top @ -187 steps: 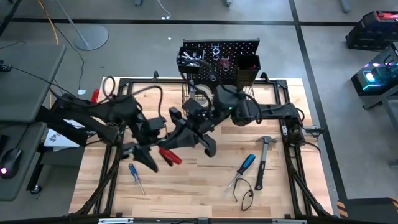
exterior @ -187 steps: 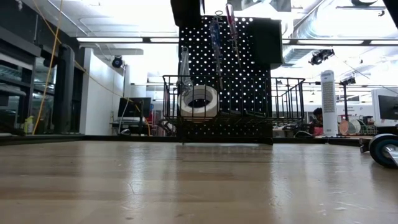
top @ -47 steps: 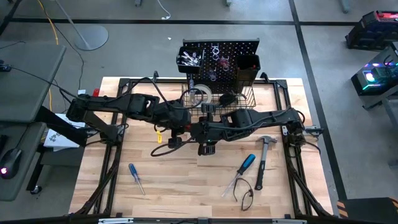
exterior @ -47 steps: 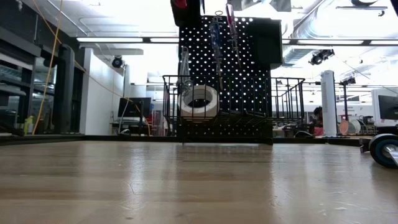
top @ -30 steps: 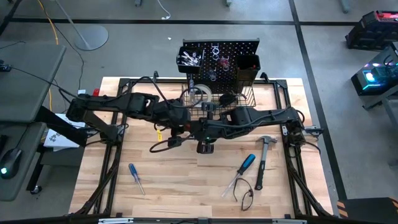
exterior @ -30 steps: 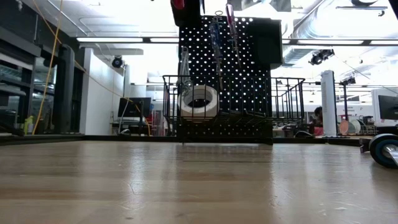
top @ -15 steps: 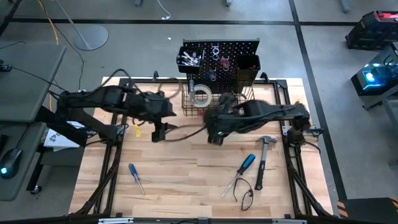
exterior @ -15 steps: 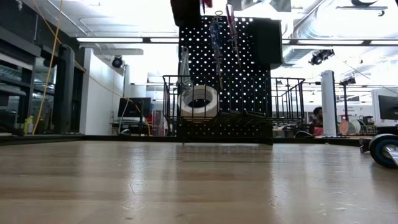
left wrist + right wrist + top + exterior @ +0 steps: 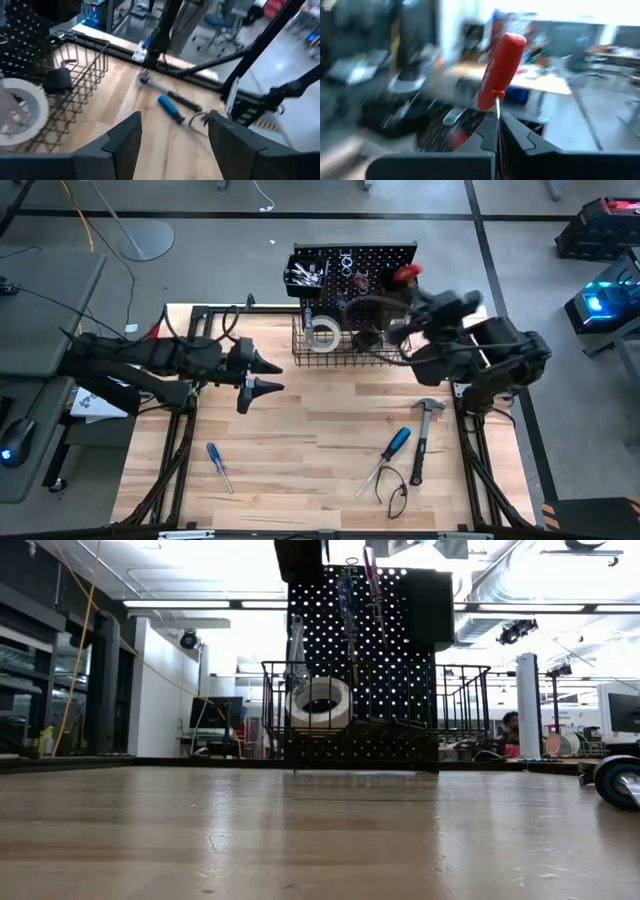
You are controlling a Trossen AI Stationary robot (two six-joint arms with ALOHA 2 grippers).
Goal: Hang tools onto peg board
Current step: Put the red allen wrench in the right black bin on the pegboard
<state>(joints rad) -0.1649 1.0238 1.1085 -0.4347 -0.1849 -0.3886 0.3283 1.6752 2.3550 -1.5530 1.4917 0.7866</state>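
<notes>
Right hand point(image 9: 497, 131) raised beside the peg board point(image 9: 355, 272), clamped on red screwdriver point(image 9: 501, 71) shaft, handle up. Left hand point(image 9: 272, 376) high over worktop point(image 9: 300, 450), extended level, fingers spread, empty.

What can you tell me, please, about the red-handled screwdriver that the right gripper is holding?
The screwdriver has a glossy red, rounded handle, plastic by its look, and a thin metal shaft. The right gripper is shut on the shaft, so the handle sticks out beyond the fingertips. In the high view the red handle shows off the table, beside the peg board near its right bin. Its tip is hidden between the fingers. Nothing but the gripper can be seen touching it.
</notes>
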